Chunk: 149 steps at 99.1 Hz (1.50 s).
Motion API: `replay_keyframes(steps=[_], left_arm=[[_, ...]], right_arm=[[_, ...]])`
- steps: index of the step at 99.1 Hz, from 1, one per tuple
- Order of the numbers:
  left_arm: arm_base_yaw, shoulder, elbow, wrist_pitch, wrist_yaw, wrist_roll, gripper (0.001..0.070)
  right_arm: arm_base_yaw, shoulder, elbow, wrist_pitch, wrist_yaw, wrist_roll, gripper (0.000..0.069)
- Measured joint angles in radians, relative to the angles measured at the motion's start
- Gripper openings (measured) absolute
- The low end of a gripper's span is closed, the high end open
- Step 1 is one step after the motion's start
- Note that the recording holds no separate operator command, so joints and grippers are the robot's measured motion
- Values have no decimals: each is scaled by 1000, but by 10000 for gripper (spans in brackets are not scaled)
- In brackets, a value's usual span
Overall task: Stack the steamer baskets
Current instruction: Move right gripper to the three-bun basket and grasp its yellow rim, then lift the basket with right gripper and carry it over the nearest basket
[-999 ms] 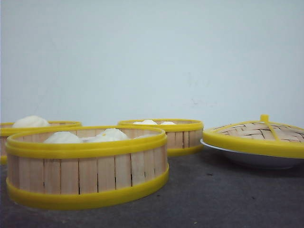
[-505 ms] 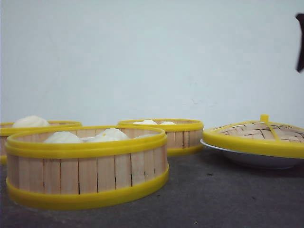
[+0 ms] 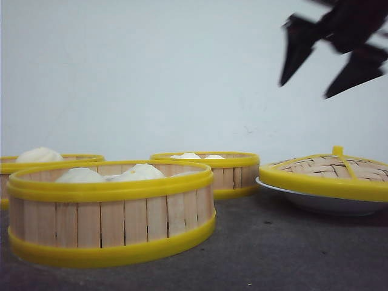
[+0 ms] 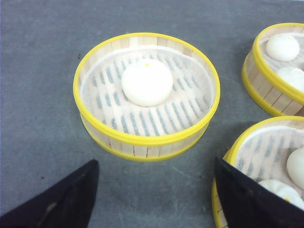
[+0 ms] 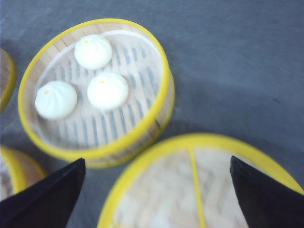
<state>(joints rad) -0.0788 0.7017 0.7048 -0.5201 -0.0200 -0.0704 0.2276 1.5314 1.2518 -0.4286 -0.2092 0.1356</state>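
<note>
While the right gripper (image 3: pixel 327 66) hangs high above the lid (image 3: pixel 327 170) with fingers spread wide and empty, three steamer baskets (image 3: pixel 109 212) sit apart left of the lid, the left gripper (image 4: pixel 154 190) likewise wide open, holding nothing.

A gray felt-like table (image 3: pixel 285 248) carries three yellow-rimmed steamer baskets holding white buns: the nearest basket (image 3: pixel 112 212) at 7 o'clock in the front view, a second basket (image 3: pixel 36 167) at 9 o'clock by the left edge, and a third basket (image 3: pixel 209 173) near centre, farther back. At 3 o'clock a white plate (image 3: pixel 321 202) rests directly on the table.
</note>
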Motion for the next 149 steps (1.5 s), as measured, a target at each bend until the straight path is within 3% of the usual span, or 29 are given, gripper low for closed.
replay_keyframes(steps=[41, 63, 84, 124, 137, 149], left_arm=[[0, 0, 0, 0, 0, 0, 469], [0, 0, 0, 0, 0, 0, 469], [0, 0, 0, -14, 0, 0, 469], [0, 0, 0, -24, 0, 0, 469], [0, -1, 0, -25, 0, 0, 469], [0, -1, 0, -26, 0, 0, 469]], right_arm=[[30, 506, 522, -178, 43, -26, 601], [46, 662, 654, -228, 98, -61, 586], [60, 696, 657, -235, 107, -69, 477], [64, 707, 661, -240, 129, -75, 92], [73, 708, 662, -225, 133, -79, 32], [75, 710, 668, -230, 135, -83, 29]])
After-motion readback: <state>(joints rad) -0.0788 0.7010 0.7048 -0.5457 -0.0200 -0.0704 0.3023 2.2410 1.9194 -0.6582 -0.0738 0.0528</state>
